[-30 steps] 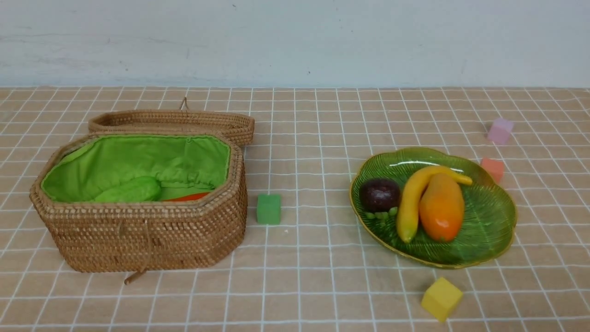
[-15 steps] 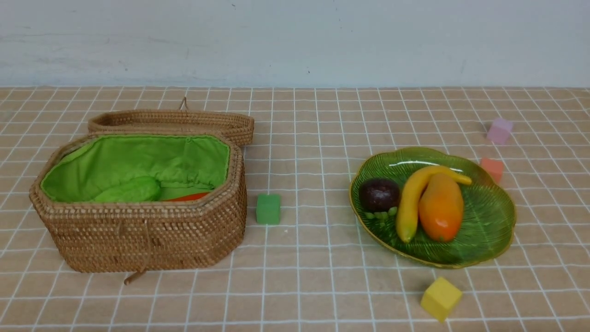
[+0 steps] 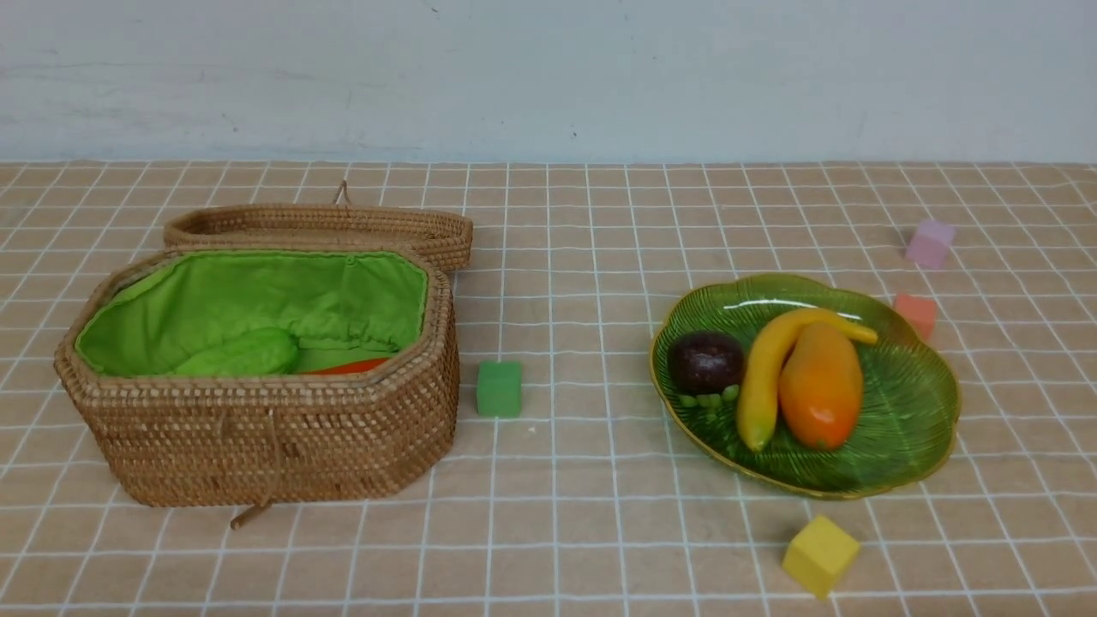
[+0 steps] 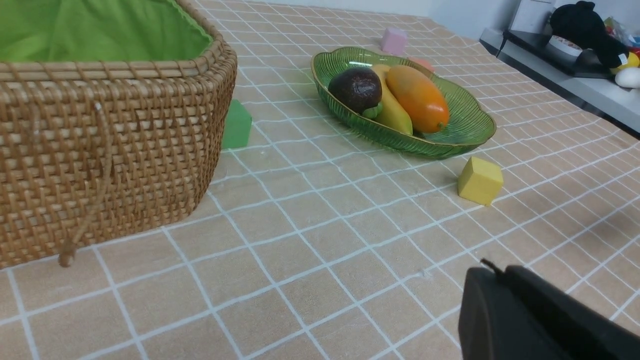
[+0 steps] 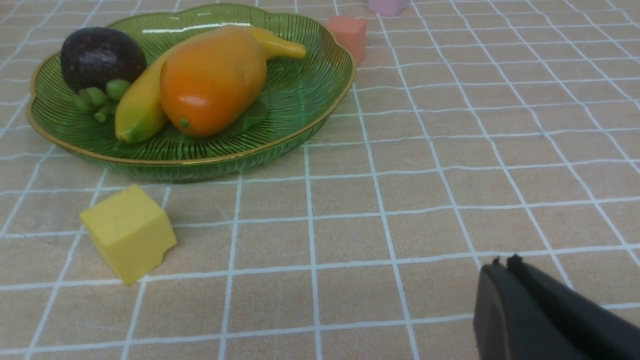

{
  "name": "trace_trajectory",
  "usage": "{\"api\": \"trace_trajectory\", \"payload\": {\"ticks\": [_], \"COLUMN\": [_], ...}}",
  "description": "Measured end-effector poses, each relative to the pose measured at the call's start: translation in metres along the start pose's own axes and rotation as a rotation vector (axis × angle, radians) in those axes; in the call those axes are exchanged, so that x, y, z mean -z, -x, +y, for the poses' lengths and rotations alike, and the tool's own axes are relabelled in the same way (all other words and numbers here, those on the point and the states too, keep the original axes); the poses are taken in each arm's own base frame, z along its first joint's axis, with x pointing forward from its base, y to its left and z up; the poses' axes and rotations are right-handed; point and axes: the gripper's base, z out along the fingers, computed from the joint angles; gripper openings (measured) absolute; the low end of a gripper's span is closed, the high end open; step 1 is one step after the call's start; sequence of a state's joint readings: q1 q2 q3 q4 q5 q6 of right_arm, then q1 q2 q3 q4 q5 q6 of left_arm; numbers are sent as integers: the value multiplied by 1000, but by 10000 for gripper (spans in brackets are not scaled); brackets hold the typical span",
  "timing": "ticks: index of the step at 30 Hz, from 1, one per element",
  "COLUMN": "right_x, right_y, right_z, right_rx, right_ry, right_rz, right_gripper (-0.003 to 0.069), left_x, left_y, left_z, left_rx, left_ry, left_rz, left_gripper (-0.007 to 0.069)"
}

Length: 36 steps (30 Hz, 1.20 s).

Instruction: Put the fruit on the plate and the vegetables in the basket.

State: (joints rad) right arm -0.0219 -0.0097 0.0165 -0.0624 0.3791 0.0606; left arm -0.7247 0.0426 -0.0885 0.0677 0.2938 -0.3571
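Sitting pretty on the right of the checked surface (image 3: 583,531), the green plate (image 3: 908,403) carries all three fruits: the dark mangosteen (image 3: 706,362) at its left, the banana (image 3: 767,364) curving through the middle, and the orange mango (image 3: 821,384) pressed against the banana's right side. Over on the left, the wicker basket (image 3: 257,446) stands open with its lid (image 3: 326,227) lying just behind it. Down in the green lining, the pale green gourd (image 3: 244,353) shows, with a sliver of orange carrot (image 3: 347,367) beside it; the eggplant cannot be made out. Four cubes dot the surface: a green cube (image 3: 500,388) just right of the basket, a yellow cube (image 3: 820,554) in front of the plate, a red cube (image 3: 916,314) touching its far rim, a pink cube (image 3: 931,242) further back. Both arms hang clear of everything. The left claw (image 4: 492,270) is pinched closed and holds nothing; the right claw (image 5: 505,262) is also closed and empty.
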Motion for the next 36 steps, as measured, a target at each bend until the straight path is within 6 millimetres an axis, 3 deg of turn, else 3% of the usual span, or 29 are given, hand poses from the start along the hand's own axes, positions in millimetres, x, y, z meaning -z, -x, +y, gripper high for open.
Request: {"api": "trace_trajectory", "payload": {"ticks": [10,17,21,25,36], "right_x": [0,0,0,0,0], "right_y": [0,0,0,0,0], "right_z": [0,0,0,0,0], "right_rx": [0,0,0,0,0], "right_ry": [-1,-1,-1,-1,-1], "right_rz": [0,0,0,0,0], "right_gripper": [-1,0,3,6,15], "left_x": [-1,7,3,2,2], "left_y": [1,5,-15,-35,-37], "left_z": [1,20,32,37,37], "left_rx": [-3,74,101,156,167], "left_ry": [21,368,476,526,527], "left_rz": [-38,-229,-186,-24,-14], "left_gripper": [22,-13,-13,-13,-13]}}
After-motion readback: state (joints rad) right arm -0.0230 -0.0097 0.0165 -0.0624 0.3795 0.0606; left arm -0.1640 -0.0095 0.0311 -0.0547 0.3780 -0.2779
